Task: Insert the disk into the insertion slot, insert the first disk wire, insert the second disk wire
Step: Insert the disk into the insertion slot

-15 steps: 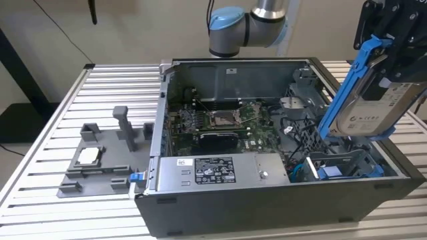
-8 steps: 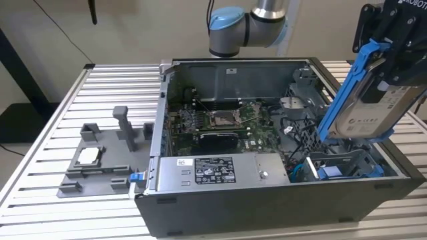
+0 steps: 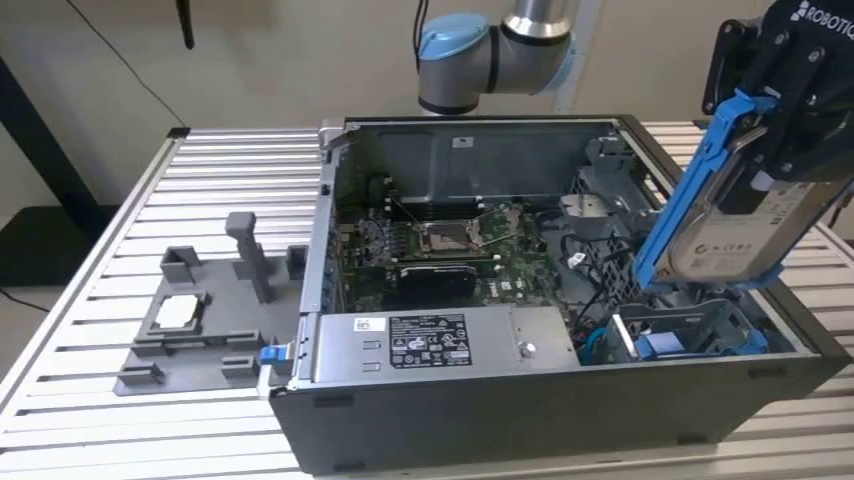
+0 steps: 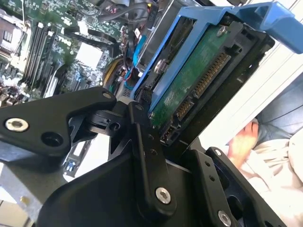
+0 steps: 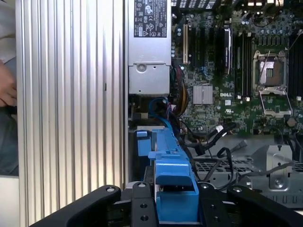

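The disk (image 3: 731, 228) has a pale, glossy metal face and a matt green circuit board (image 4: 199, 80), its carrier (image 3: 685, 185) smooth bright-blue plastic, the gripper (image 5: 173, 203) matt black, the insertion slot (image 3: 707, 315) dull grey sheet metal, the table (image 3: 107, 250) ribbed satin aluminium.

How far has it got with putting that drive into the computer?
Nothing looks finished yet. In hand: the tool grips the disk, held tilted above the insertion slot and not seated in it. Left: seating the disk and both wire steps, since the disk's connector is bare with nothing plugged in.
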{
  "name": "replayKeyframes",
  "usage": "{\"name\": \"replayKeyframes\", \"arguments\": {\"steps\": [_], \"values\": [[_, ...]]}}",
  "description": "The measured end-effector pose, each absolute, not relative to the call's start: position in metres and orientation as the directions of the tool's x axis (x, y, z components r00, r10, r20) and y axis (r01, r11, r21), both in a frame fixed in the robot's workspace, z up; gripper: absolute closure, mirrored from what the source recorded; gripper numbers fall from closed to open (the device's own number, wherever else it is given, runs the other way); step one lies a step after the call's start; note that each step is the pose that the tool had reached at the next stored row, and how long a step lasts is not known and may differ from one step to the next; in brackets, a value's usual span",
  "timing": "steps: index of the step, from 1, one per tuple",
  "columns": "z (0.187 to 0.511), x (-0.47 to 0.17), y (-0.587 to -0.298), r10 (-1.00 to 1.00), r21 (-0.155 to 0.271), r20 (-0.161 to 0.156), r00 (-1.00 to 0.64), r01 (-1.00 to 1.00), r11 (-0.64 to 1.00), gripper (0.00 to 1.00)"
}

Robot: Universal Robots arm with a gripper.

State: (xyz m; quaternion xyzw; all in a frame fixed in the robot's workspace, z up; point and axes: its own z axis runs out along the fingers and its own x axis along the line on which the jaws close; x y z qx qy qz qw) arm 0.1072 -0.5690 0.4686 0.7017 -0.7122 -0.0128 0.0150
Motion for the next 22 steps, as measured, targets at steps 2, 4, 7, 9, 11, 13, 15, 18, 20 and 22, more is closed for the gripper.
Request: {"name": "replayKeyframes", "arguments": {"steps": [2, 4, 7, 9, 11, 13, 15, 18, 20, 22], "values": [[0.4675, 0.1078, -0.569, -1.0, 0.039, 0.003, -0.014, -0.999, 0.014, 0.67], [0.4665, 0.1082, -0.569, -1.0, 0.039, 0.003, -0.013, -0.999, 0.013, 0.67], [0.4651, 0.1087, -0.569, -1.0, 0.039, 0.003, -0.012, -0.999, 0.012, 0.67], [0.4643, 0.109, -0.569, -1.0, 0.039, 0.003, -0.011, -0.999, 0.011, 0.67], [0.4633, 0.1093, -0.569, -1.0, 0.039, 0.003, -0.01, -0.999, 0.01, 0.67], [0.4626, 0.1095, -0.569, -1.0, 0.039, 0.003, -0.01, -0.999, 0.01, 0.67], [0.4623, 0.1095, -0.569, -1.0, 0.039, 0.003, -0.009, -0.999, 0.01, 0.67], [0.462, 0.1096, -0.569, -1.0, 0.039, 0.003, -0.009, -0.999, 0.009, 0.67], [0.462, 0.1096, -0.569, -1.0, 0.039, 0.003, -0.009, -0.999, 0.009, 0.67], [0.462, 0.1096, -0.569, -1.0, 0.039, 0.003, -0.009, -0.999, 0.01, 0.67]]}}
